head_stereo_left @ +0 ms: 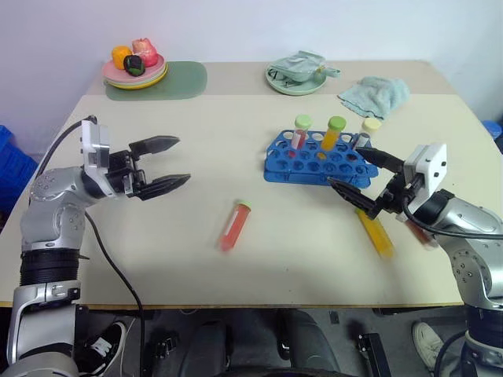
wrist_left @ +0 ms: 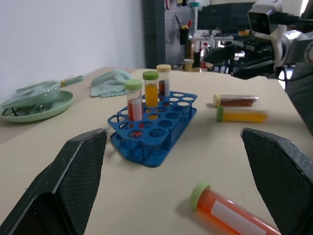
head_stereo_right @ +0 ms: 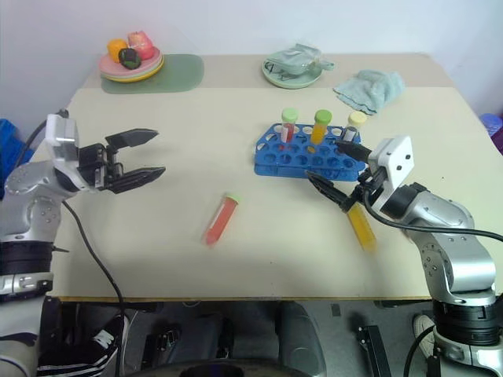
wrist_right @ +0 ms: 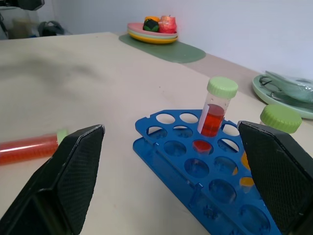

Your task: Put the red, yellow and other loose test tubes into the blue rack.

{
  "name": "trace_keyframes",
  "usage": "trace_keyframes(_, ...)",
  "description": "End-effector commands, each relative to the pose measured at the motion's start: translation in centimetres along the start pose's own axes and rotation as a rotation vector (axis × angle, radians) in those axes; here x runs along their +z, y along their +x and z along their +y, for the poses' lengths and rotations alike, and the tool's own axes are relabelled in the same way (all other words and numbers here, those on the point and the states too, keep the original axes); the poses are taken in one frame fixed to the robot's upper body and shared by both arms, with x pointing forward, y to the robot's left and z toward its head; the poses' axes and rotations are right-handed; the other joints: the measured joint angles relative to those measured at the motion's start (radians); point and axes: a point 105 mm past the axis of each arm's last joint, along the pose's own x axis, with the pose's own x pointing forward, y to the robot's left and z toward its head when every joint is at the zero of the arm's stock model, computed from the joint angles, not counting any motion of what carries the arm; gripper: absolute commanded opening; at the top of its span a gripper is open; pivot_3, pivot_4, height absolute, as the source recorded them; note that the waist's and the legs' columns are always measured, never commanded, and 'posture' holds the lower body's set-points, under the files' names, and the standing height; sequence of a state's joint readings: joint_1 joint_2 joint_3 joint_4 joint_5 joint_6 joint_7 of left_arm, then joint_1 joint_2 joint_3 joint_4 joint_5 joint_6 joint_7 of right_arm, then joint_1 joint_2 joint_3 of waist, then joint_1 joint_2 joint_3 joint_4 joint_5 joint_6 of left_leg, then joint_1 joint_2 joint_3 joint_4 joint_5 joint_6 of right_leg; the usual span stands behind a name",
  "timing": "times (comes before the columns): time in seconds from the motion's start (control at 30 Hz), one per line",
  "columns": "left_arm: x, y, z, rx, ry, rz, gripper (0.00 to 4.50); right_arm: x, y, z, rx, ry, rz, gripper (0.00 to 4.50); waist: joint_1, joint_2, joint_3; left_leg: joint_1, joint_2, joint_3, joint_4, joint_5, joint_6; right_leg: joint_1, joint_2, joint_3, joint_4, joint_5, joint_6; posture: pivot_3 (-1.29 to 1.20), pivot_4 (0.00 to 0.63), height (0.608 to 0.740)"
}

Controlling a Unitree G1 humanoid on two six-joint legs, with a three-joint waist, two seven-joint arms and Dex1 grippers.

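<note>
The blue rack (head_stereo_left: 314, 163) stands right of the table's middle with three capped tubes upright in it: a red one (head_stereo_left: 299, 132), a yellow one (head_stereo_left: 332, 133) and a pale-capped one (head_stereo_left: 368, 130). A loose red test tube (head_stereo_left: 234, 226) with a green cap lies on the table left of and in front of the rack. A loose yellow test tube (head_stereo_left: 376, 234) lies in front of the rack's right end, and a dark red tube (wrist_left: 237, 101) lies beside it. My left gripper (head_stereo_left: 173, 162) hangs open and empty left of the red tube. My right gripper (head_stereo_left: 346, 166) is open and empty above the yellow tube.
A plate of toy fruit (head_stereo_left: 134, 69) sits on a green mat (head_stereo_left: 177, 82) at the back left. A pale green dish (head_stereo_left: 296, 76) and a teal cloth (head_stereo_left: 376, 95) lie at the back right. The table's front edge (head_stereo_left: 236, 305) runs close below the loose tubes.
</note>
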State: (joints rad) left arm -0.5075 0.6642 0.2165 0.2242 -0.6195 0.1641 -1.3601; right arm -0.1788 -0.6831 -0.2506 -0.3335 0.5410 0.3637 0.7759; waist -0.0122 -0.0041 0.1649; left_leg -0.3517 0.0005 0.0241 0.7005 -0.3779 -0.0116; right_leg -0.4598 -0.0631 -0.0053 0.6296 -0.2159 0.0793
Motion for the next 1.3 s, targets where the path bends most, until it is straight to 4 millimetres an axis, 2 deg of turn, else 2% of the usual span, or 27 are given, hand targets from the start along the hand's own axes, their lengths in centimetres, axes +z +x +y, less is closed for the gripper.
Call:
trace_keyframes(0.03,0.7,-0.1,-0.1,0.003,0.051,-0.009,4.47,1.1,0.0,-0.8,0.001,-0.047,-0.022,4.5,0.0,0.0,0.0,0.0,0.0,0.0,0.0,0.0,0.0,0.0,0.0,0.0,0.0,0.0,0.0,0.0,0.15,0.74)
trace_keyframes(0.23,0.6,0.1,-0.3,0.011,0.051,-0.017,4.47,1.0,0.1,-0.9,0.002,-0.052,-0.002,4.5,0.001,0.0,0.0,0.0,0.0,0.0,0.0,0.0,0.0,0.0,0.0,0.0,0.0,0.0,0.0,0.0,0.15,0.74)
trace_keyframes(0.57,0.0,1.3,-1.1,0.006,0.044,-0.015,4.47,-0.1,-1.8,-2.9,-0.079,-0.036,0.087,4.5,0.001,-0.001,0.0,0.0,-0.001,0.0,0.0,0.0,0.0,0.0,-0.001,0.0,0.0,0.0,0.0,0.0,0.15,0.74)
trace_keyframes(0.77,1.0,1.3,-1.2,-0.023,0.035,-0.008,4.47,0.9,-1.5,-3.8,-0.097,0.021,0.078,4.5,0.001,-0.001,0.0,0.001,-0.001,-0.002,0.001,0.0,0.0,0.0,-0.001,0.0,0.0,0.0,0.0,0.0,0.15,0.74)
trace_keyframes(0.87,1.1,1.9,-1.0,-0.053,0.018,-0.014,4.47,0.9,-0.9,-4.7,-0.139,0.013,0.133,4.5,0.0,-0.001,0.0,0.001,-0.001,-0.001,0.001,0.0,0.0,0.0,-0.001,0.0,0.0,0.0,0.0,0.0,0.15,0.74)
trace_keyframes(1.0,1.0,2.9,-1.2,-0.106,-0.002,-0.017,4.47,-0.1,-1.4,-7.3,-0.256,-0.043,0.274,4.5,0.003,-0.001,0.0,0.0,-0.002,-0.001,0.001,0.0,0.0,0.001,-0.001,0.0,0.0,0.0,0.0,0.0,0.15,0.74)
trace_keyframes(1.07,1.0,3.2,-1.2,-0.119,0.0,-0.02,4.47,0.4,-1.7,-8.1,-0.288,-0.053,0.298,4.5,0.002,-0.001,0.0,-0.001,-0.002,-0.001,0.001,0.0,0.0,0.001,-0.001,0.0,0.0,0.0,0.0,0.0,0.15,0.74)
trace_keyframes(1.13,0.9,3.3,-1.3,-0.145,0.008,-0.014,4.47,0.6,-2.7,-9.7,-0.369,-0.021,0.345,4.5,0.0,-0.001,0.0,-0.002,-0.002,-0.001,0.001,0.0,0.0,0.0,-0.001,0.0,0.0,0.0,0.0,0.0,0.15,0.74)
trace_keyframes(1.2,0.8,3.5,-0.9,-0.164,0.015,-0.006,4.47,0.7,-4.5,-10.0,-0.355,0.053,0.449,4.5,0.003,0.0,0.0,-0.002,-0.002,-0.001,0.001,0.0,0.0,0.0,-0.001,0.0,0.0,0.0,0.0,0.0,0.15,0.74)
trace_keyframes(1.3,0.6,3.6,-0.5,-0.197,0.011,-0.011,4.47,1.8,-6.2,-10.5,-0.353,0.126,0.539,4.5,0.002,0.0,0.0,-0.002,-0.002,-0.001,0.001,0.0,0.0,0.0,-0.001,0.0,-0.001,0.0,0.0,0.0,0.15,0.74)
